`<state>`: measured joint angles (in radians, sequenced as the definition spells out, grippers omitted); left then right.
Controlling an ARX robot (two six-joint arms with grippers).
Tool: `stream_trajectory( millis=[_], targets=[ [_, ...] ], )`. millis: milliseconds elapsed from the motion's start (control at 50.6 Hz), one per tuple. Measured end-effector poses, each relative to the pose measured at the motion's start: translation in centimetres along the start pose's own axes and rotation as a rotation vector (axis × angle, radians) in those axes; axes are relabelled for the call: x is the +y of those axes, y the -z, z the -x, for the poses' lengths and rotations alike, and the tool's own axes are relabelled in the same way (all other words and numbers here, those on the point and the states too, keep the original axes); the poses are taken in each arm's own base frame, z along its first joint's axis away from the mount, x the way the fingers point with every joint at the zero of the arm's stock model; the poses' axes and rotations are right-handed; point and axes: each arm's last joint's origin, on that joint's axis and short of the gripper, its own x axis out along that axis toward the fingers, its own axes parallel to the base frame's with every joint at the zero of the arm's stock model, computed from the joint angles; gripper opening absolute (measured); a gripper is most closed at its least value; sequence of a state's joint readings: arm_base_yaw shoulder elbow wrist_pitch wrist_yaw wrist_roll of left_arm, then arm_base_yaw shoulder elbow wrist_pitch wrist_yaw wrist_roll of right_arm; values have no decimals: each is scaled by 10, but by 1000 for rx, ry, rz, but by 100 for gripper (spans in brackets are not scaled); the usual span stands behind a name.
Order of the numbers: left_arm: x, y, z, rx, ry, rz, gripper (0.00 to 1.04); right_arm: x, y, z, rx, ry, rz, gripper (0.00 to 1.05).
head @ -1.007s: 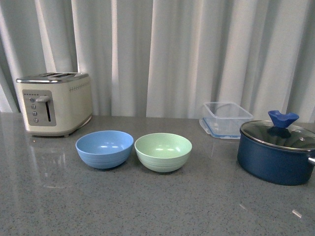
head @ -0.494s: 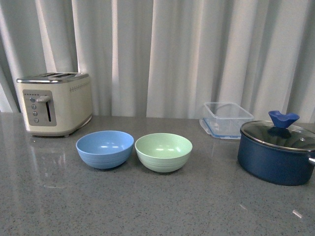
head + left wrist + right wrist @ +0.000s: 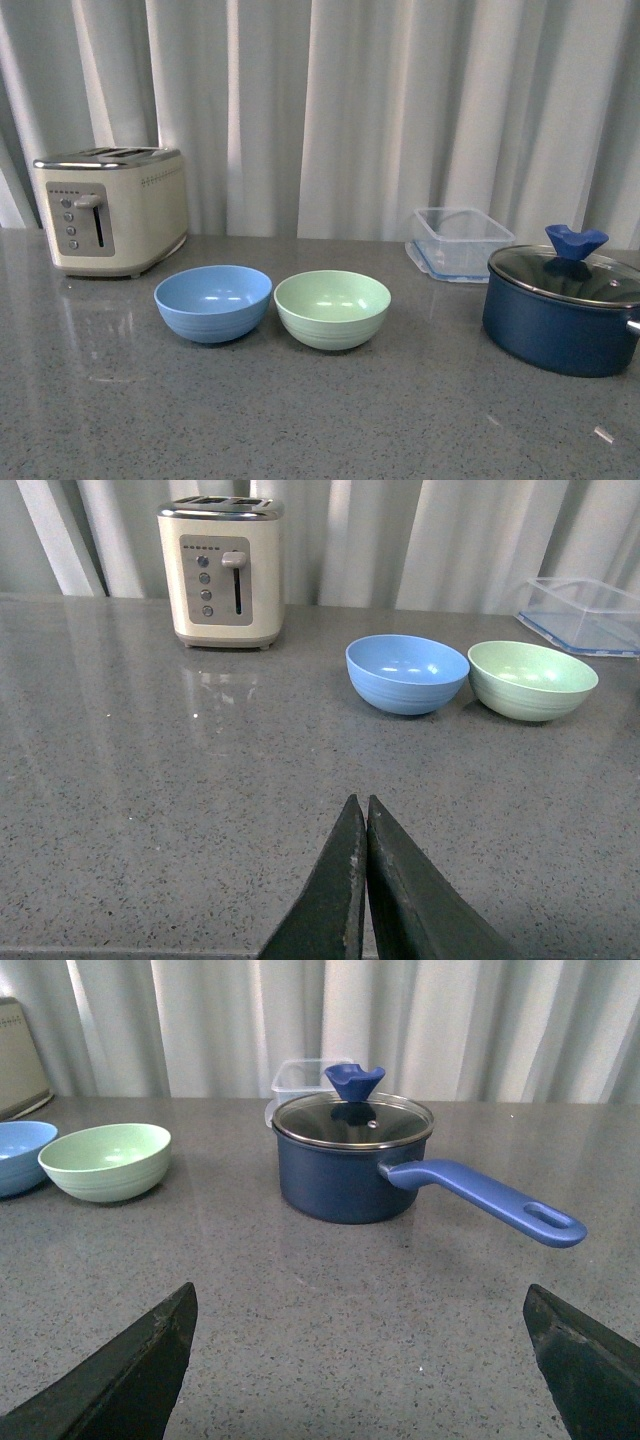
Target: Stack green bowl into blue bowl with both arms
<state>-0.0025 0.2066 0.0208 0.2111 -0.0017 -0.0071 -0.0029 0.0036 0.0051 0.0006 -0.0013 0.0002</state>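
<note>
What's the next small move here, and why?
Probably swing the right gripper, which is open, toward the green bowl and line up on its rim. That bowl sits untouched beside the blue bowl, on the right arm's side. The left gripper is shut and well short of both bowls.

The pale green bowl (image 3: 332,308) sits upright, empty, just beside the light blue bowl (image 3: 213,302).

Open counter (image 3: 300,420) before blue bowl (image 3: 212,302) and green bowl (image 3: 332,309), toaster (image 3: 110,210) behind left, pot (image 3: 560,320) far right
</note>
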Motion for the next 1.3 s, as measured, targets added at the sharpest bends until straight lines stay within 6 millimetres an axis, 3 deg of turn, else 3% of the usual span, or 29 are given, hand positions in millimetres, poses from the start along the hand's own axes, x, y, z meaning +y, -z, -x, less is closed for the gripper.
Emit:
stream_trajectory(
  millis=[257, 632, 810, 948, 987, 1066, 1125, 1204, 1303],
  targets=[
    [0, 3, 13, 13, 1, -1, 4, 0, 0, 0, 0, 0, 0, 95],
    [0, 3, 14, 8, 0, 0, 4, 0, 0, 0, 0, 0, 0, 95],
    [0, 3, 14, 8, 0, -1, 32, 0, 0, 0, 0, 0, 0, 95],
    [0, 3, 14, 8, 0, -2, 51, 5, -13, -8, 480, -71, -11, 95],
    [0, 3, 14, 7, 1, -2, 59, 8, -23, -20, 571, -79, 11, 95],
    [0, 3, 14, 7, 0, -2, 71, 16, -47, -47, 595, -90, 62, 95],
    [0, 3, 14, 7, 0, -2, 83, 32, -79, -89, 575, -127, 118, 95],
    [0, 3, 14, 7, 1, -3, 100, 58, -105, -137, 586, -195, 159, 95],
    [0, 3, 14, 7, 1, -3, 97, 81, -114, -169, 600, -244, 173, 95]
  ],
)
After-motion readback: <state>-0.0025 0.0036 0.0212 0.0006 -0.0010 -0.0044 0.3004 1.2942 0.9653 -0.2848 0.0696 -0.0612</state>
